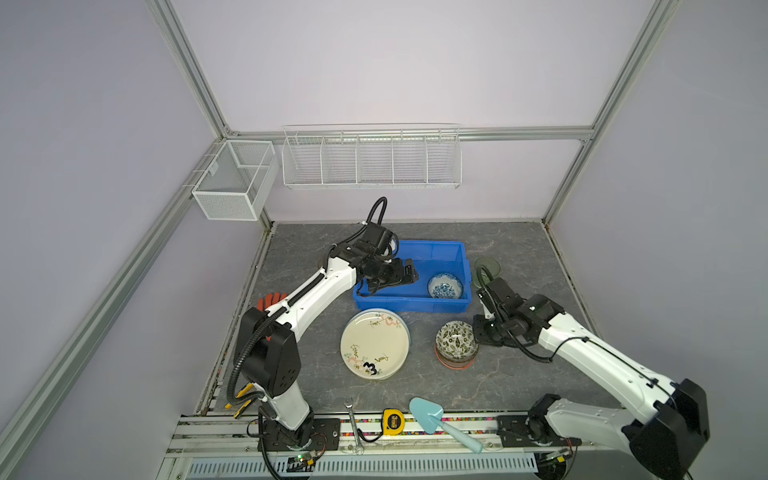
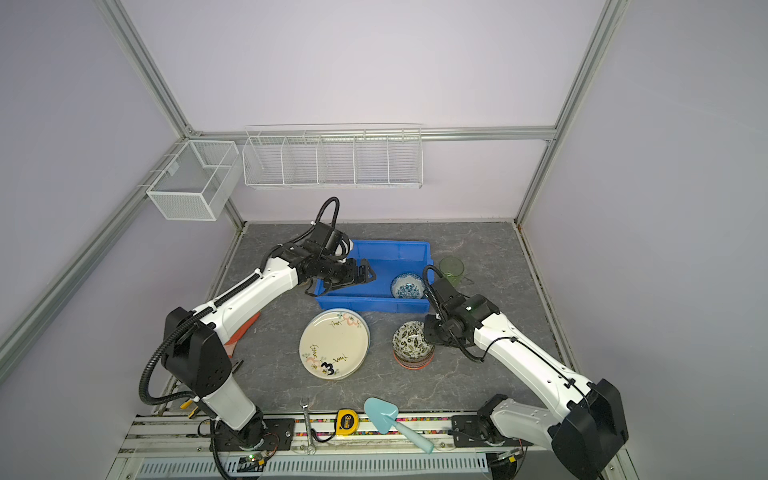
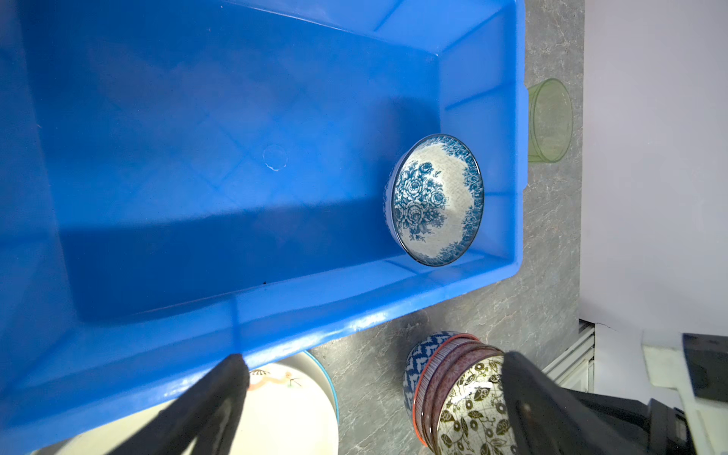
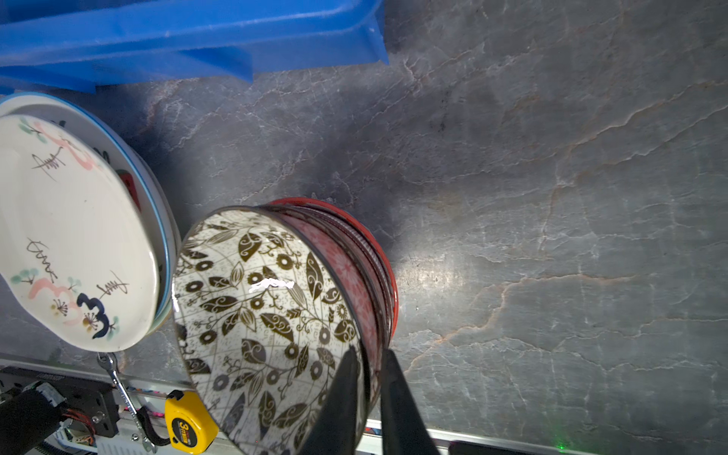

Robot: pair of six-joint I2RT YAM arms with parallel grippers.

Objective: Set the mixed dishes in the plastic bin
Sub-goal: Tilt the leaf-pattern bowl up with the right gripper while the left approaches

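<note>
Front rail first: wrench [image 1: 353, 424], yellow tape measure [image 1: 392, 420], light-blue trowel [image 1: 428, 413], all lying flat. Next back on the grey surface [image 1: 519, 374] is a plate stack, with the cream plate marked "3" [image 1: 374, 345] on top and a blue-rimmed plate under it. Just right of it is a bowl stack with the dark leaf bowl [image 1: 455, 338] on top. The right end effector [image 4: 368, 354] is at that bowl's rim with its fingers close together, one inside and one outside; can't tell if they actually pinch it, and the bowl sits on the stack. Orange glove [image 1: 272, 299] is off left, half hidden by the left arm. Behind the plates is the blue plastic bin [image 1: 411, 305], with the blue-white bowl [image 1: 444, 286] upright in its right end. The left end effector [image 3: 373, 355] hovers over the bin's left end, spread wide, holding nothing. Green glass cup [image 2: 451, 268] stands just outside the bin's right wall. White wire baskets [image 1: 372, 158] hang on the back wall.
</note>
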